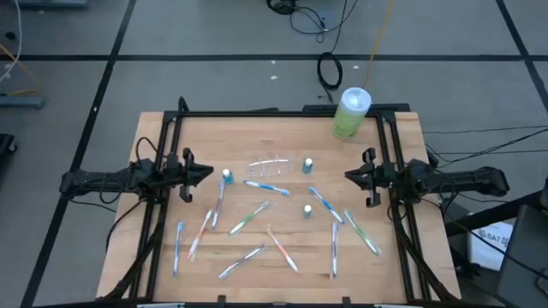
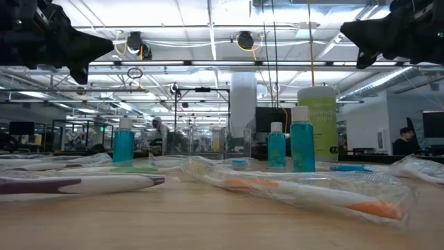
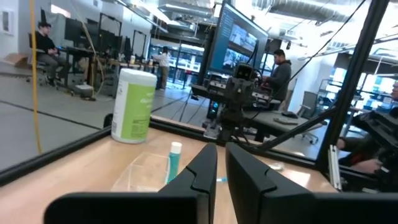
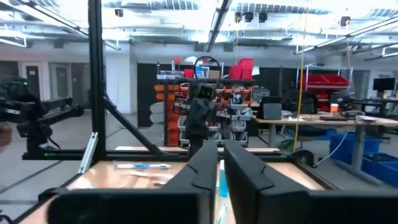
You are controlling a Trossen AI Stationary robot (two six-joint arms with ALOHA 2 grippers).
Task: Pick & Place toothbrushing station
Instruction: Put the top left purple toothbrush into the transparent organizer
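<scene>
Looking down, toothbrushes [image 1: 257, 211] scatter mid-frame; the clear holder stands upright. Wrist views alone show the left gripper [image 3: 221, 163] and right gripper [image 4: 220, 159] nearly closed, empty.

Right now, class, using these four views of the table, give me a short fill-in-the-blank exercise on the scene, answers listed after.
1. The clear plastic holder stands upright on its ____.
2. The pale-green canister has a ____ lid.
3. The left gripper and right gripper each hold ____.
4. The toothbrushes lie scattered on the ____ table.

Answers: base; white; nothing; wooden
</scene>
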